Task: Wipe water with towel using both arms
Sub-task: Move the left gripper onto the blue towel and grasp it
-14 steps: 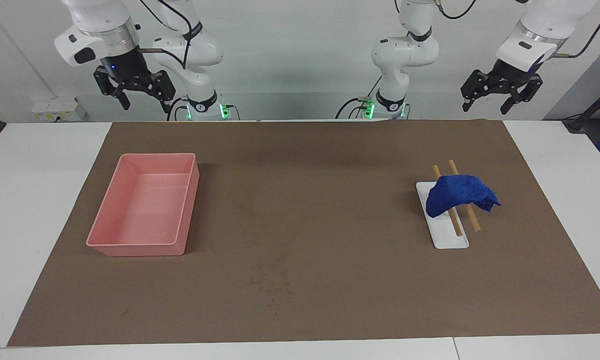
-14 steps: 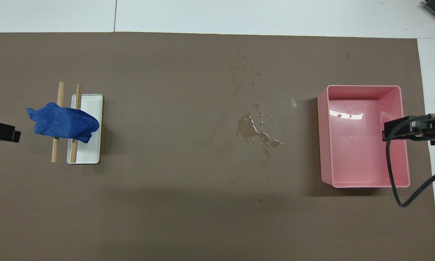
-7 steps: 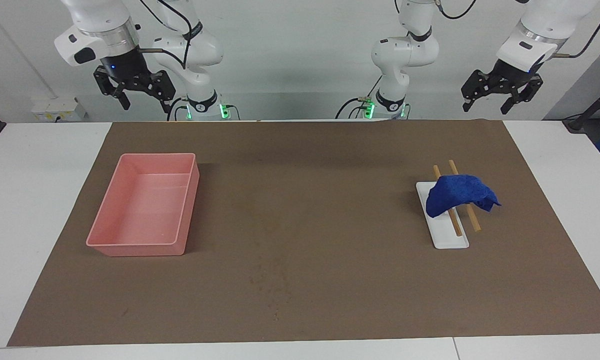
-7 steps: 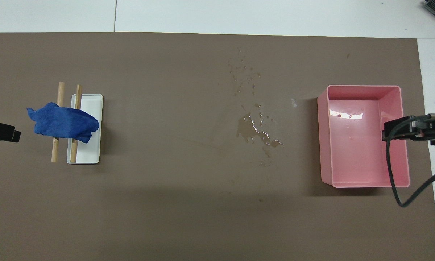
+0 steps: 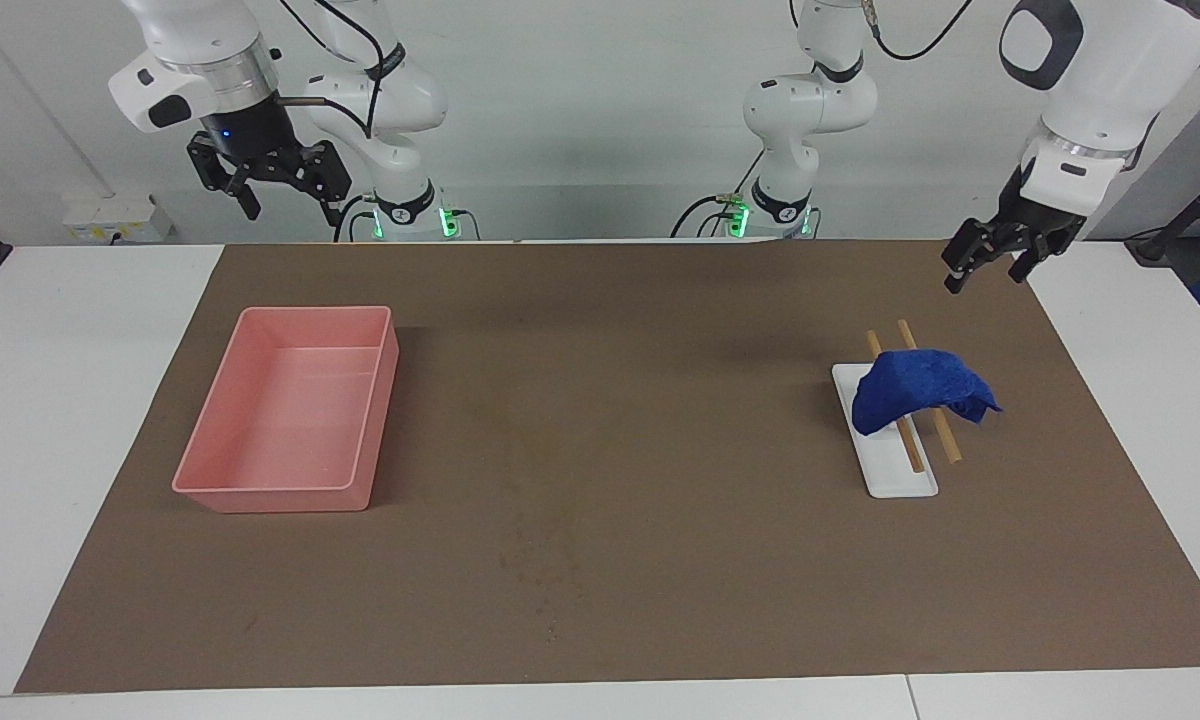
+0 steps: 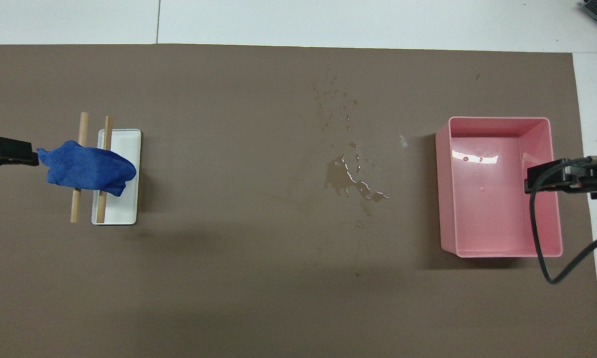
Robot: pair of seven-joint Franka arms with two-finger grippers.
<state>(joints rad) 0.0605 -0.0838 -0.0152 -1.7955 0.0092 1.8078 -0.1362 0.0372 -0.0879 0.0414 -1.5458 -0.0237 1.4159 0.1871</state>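
Since the earlier frames only the left gripper (image 5: pixel 987 268) has been moved: it has been lowered from its high position and is now held in the air over the brown mat (image 5: pixel 600 600) at the left arm's end of the table (image 5: pixel 60 400), about midway along the mat's end and clear of everything on it; its fingers are seen spread apart with nothing between them; in the overhead view its dark tip (image 6: pixel 7 150) is shown just beside the towel, though the facing view shows it raised well clear of the cloth; the right gripper (image 5: pixel 272 178) has been left unchanged, waiting high above the right arm's end of the table, its fingers likewise parted and empty; the towel (image 5: pixel 920 388) is found draped in a blue heap across two wooden sticks (image 5: pixel 945 440), which are laid side by side over a small white tray (image 5: pixel 900 480) toward the left arm's end of the table; one stick is rested over the tray and the other along its edge; a spill of water (image 6: pixel 346 174) is seen on the mat near the middle of the table, between the white tray and the pink tray (image 5: pixel 260 495), with a scatter of droplets farther from the robots; the pink tray is set on the mat toward the right arm's end, well apart from the towel, its floor gleaming in the overhead view.
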